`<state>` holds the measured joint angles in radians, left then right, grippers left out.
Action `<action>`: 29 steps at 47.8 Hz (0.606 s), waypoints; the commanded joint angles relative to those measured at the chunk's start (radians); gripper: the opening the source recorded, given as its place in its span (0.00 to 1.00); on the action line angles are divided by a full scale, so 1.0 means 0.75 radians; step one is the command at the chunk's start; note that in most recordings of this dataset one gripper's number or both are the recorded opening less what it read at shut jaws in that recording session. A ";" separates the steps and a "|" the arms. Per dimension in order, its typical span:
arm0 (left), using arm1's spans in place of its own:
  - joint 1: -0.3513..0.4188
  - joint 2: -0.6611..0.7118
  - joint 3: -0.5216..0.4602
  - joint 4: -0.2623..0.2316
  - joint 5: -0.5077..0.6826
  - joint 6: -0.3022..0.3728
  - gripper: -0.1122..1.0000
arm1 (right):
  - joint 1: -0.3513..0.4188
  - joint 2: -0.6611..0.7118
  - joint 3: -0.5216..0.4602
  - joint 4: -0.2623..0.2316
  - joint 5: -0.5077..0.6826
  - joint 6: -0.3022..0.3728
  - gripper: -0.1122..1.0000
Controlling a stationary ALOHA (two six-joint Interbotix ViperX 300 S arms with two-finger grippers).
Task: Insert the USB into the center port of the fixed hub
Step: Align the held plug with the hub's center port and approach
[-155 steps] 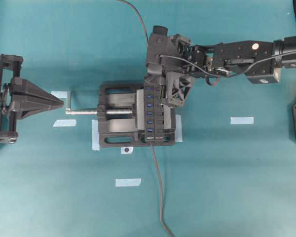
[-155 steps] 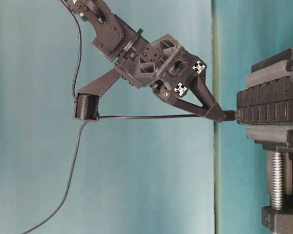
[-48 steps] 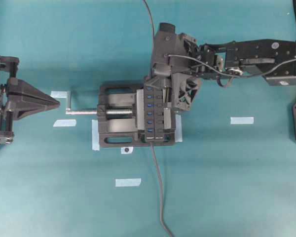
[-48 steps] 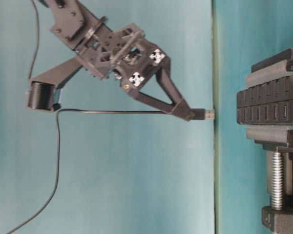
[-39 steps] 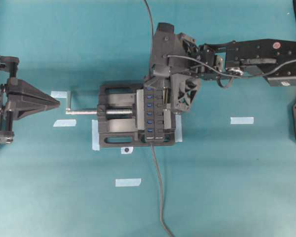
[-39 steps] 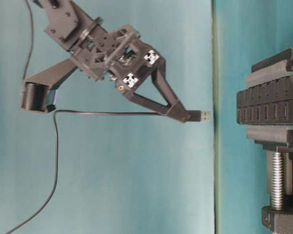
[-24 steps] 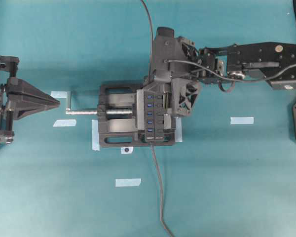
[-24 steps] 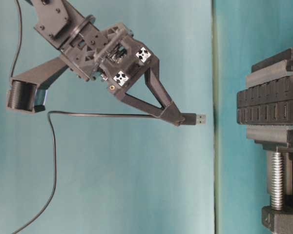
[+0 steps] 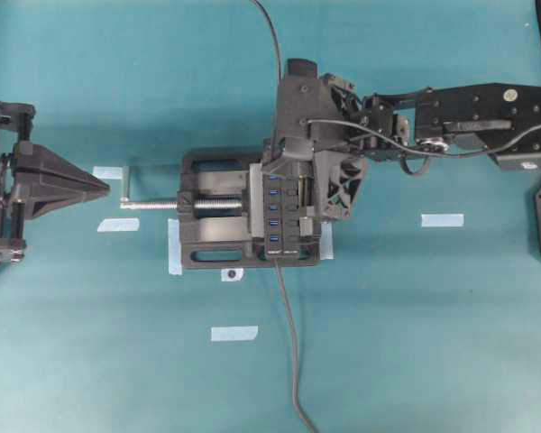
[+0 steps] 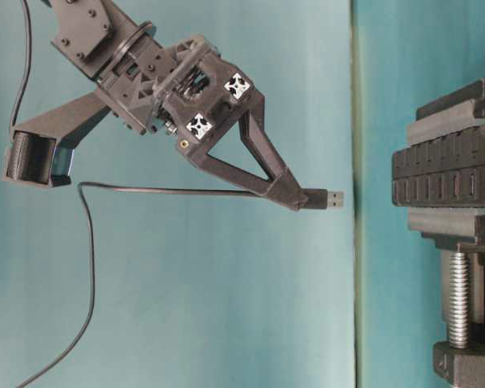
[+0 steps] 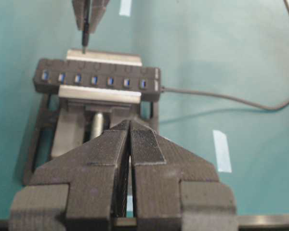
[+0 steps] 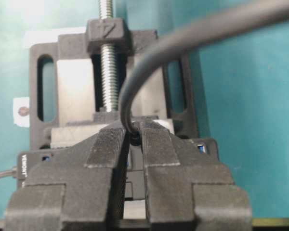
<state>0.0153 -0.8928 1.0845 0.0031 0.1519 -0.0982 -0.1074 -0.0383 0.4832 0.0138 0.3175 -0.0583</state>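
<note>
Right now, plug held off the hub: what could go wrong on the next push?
1. Wrong port: in the left wrist view the USB hangs over the hub's left sockets, not the center port; pushing from there would likely hit a neighbour.
2. Plug twisting: the right claw pinches only the plug's rear, so a skewed contact may tilt it.
3. Its cable loops slack and could drag.

Bright, even light — wrist views' foregrounds blurred.
</note>
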 commanded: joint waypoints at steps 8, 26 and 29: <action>0.002 0.008 -0.014 0.002 -0.012 -0.002 0.10 | 0.006 -0.006 -0.004 0.002 -0.016 0.014 0.16; 0.002 0.008 -0.018 0.002 -0.012 0.000 0.10 | 0.010 0.033 0.033 0.002 -0.049 0.051 0.16; 0.004 0.008 -0.020 0.002 -0.012 0.000 0.10 | 0.012 0.035 0.041 0.002 -0.059 0.051 0.16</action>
<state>0.0169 -0.8928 1.0845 0.0031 0.1519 -0.0982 -0.1043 0.0000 0.5185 0.0138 0.2899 -0.0291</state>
